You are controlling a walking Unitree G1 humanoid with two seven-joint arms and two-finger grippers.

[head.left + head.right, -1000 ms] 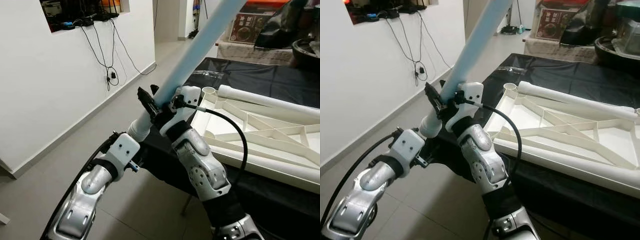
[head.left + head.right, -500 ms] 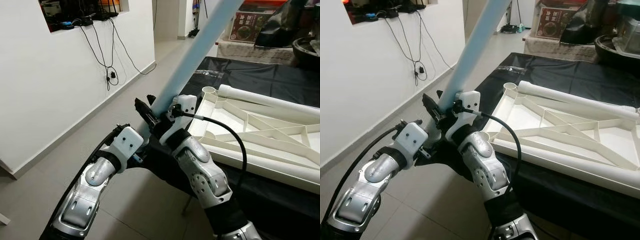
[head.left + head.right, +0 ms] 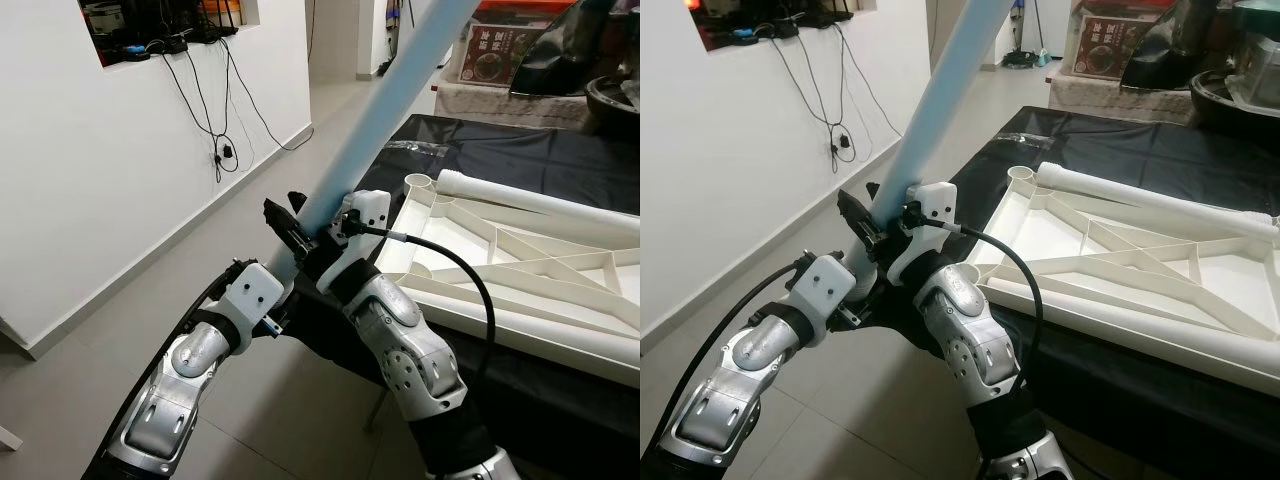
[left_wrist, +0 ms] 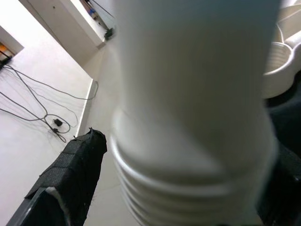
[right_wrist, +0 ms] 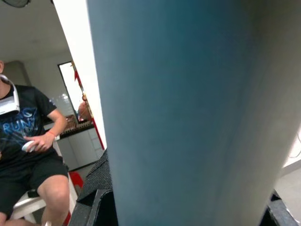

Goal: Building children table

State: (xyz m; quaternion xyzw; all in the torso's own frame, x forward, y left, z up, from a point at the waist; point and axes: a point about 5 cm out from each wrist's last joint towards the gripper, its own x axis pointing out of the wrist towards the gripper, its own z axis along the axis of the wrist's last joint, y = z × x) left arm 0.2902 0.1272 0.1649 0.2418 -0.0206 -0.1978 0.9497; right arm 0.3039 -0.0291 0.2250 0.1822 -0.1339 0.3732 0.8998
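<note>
The right pincer pinched the pale blue leg (image 3: 400, 90), above the left pincer (image 3: 283, 290) open around its threaded end, long axis slanting up and away, with the upturned white tabletop's (image 3: 520, 270) corner socket (image 3: 418, 183) just right on the black-draped table (image 3: 520, 150).

Blue leg (image 3: 375, 120): top end cut off by the upper edge.
Leg's lower end: hidden behind the right hand (image 3: 322, 228) and left hand (image 3: 283, 290).
Threaded end (image 4: 188, 188): blurred in the left wrist view.
White tabletop (image 3: 520, 270): right part cut off.
Person (image 5: 28, 155): cut off at the edge.
</note>
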